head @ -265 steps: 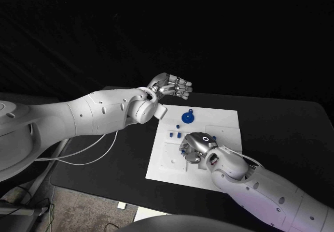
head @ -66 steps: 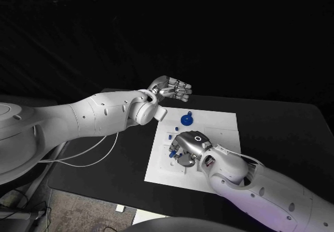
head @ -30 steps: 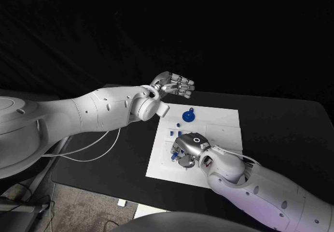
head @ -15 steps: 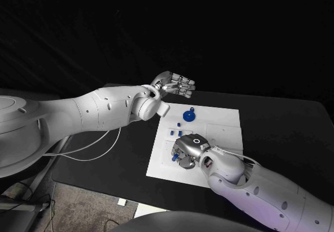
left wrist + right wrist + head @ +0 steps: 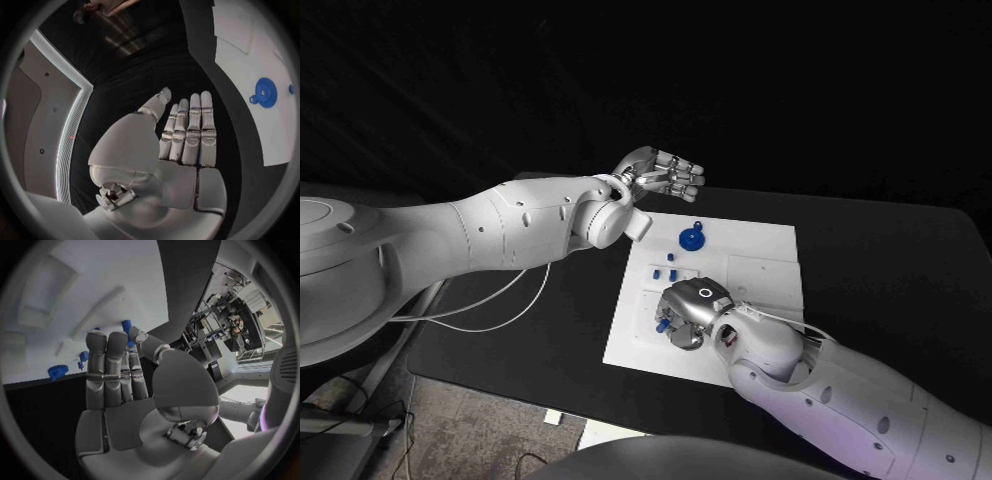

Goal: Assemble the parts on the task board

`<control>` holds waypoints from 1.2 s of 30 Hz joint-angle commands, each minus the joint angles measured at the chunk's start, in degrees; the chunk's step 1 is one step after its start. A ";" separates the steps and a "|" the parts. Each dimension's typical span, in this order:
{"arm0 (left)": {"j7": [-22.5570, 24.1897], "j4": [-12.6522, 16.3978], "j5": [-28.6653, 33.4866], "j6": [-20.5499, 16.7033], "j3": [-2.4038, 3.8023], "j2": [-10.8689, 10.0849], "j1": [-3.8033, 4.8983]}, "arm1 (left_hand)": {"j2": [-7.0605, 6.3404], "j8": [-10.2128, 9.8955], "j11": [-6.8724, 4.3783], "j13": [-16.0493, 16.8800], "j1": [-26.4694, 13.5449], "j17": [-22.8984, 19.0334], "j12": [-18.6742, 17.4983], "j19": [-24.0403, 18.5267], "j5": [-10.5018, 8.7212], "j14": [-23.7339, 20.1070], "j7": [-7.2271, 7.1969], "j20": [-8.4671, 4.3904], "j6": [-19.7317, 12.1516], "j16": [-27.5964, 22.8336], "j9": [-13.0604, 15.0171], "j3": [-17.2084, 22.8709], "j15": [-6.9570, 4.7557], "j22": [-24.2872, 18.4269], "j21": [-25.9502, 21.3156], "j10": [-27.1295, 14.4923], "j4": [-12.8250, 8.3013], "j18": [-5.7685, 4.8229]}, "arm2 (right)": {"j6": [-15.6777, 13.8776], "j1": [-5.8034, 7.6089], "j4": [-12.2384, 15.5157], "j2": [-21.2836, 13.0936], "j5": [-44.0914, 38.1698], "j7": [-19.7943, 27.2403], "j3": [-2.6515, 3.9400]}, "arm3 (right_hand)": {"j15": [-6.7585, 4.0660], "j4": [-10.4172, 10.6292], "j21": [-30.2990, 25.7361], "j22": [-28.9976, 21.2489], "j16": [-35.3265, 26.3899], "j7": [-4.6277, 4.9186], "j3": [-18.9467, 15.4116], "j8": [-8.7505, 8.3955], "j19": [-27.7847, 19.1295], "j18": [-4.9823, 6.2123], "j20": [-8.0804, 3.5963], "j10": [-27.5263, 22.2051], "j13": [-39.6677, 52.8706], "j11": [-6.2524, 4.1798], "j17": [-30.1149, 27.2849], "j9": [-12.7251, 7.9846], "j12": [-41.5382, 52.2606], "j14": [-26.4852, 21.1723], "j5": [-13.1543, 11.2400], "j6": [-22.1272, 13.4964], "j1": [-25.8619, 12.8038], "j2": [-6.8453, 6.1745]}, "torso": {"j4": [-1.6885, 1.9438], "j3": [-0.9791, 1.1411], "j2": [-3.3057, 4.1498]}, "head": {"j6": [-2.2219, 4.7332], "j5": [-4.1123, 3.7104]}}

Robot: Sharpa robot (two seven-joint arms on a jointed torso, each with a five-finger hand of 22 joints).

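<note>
Parts on the white task board [image 5: 762, 250] include a blue gear [image 5: 689, 240] near its far edge and small blue pegs [image 5: 671, 274] between the gear and the right hand [image 5: 687, 312]. That hand hovers low over the board's middle, pinching a blue peg [image 5: 127, 326] between thumb and fingertip. Left hand [image 5: 661, 178] hangs raised beyond the board's far corner, fingers extended, holding nothing
</note>
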 commanded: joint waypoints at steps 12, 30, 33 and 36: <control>0.22 -0.01 0.34 0.85 0.05 0.31 0.02 | 0.42 -0.07 0.07 -0.02 -0.13 0.10 0.03 0.55 0.19 -0.17 -0.03 -0.09 -0.58 0.05 -0.05 0.07 0.18 -0.44 0.15 -0.26 0.45 0.32 | 2.29 -0.09 -0.02 1.33 -4.03 -2.10 -0.89 | -0.41 -0.11 -0.21 0.33 0.10 0.26 0.43 0.29 2.27 0.26 -0.24 0.24 -0.07 0.11 -0.14 0.38 0.20 -0.08 0.21 0.57 0.04 0.40 | -0.02 -0.08 0.00 | 0.03 -0.14; 0.05 -0.12 0.34 0.98 0.04 0.36 0.02 | 0.45 -0.07 0.07 -0.02 -0.18 0.10 0.03 0.59 0.21 -0.18 -0.02 -0.07 -0.60 0.05 -0.05 0.05 0.19 -0.65 0.15 -0.28 0.56 0.31 | -2.42 -0.08 -0.40 1.68 -0.89 -1.79 -1.55 | 2.15 1.89 -6.50 -2.56 -0.06 1.95 -10.45 0.19 2.17 2.59 2.42 -12.49 -0.20 3.65 -1.84 -0.15 0.22 -0.31 4.10 -11.06 -0.85 -4.53 | -0.02 0.01 -0.03 | 0.08 -0.32; 0.04 -0.16 0.34 1.01 0.04 0.35 0.02 | 0.45 -0.07 0.07 -0.02 -0.18 0.10 0.03 0.59 0.21 -0.18 -0.02 -0.07 -0.60 0.05 -0.05 0.05 0.19 -0.65 0.15 -0.28 0.56 0.31 | -3.56 -0.08 -0.25 1.48 -0.50 -1.79 -1.56 | 2.30 2.53 -8.00 -3.78 0.18 1.96 -14.60 0.15 2.18 3.08 2.64 -13.79 -0.22 3.96 -2.63 -0.18 0.24 -0.57 4.45 -11.91 0.92 -4.44 | 0.00 0.02 -0.03 | 0.04 -0.33; -0.01 -0.19 0.34 1.02 0.04 0.30 0.02 | 0.45 -0.07 0.07 -0.02 -0.18 0.10 0.03 0.59 0.21 -0.18 -0.02 -0.07 -0.60 0.05 -0.05 0.05 0.19 -0.65 0.15 -0.28 0.56 0.31 | -6.03 -0.08 -0.05 1.25 0.17 -1.84 -1.56 | 2.53 3.74 -10.70 -4.90 -0.06 2.24 -16.85 0.17 1.74 3.49 2.83 -15.74 -0.26 4.34 -3.19 -0.17 0.52 -1.10 4.97 -13.07 1.78 -4.77 | -0.01 0.05 -0.05 | -0.03 -0.34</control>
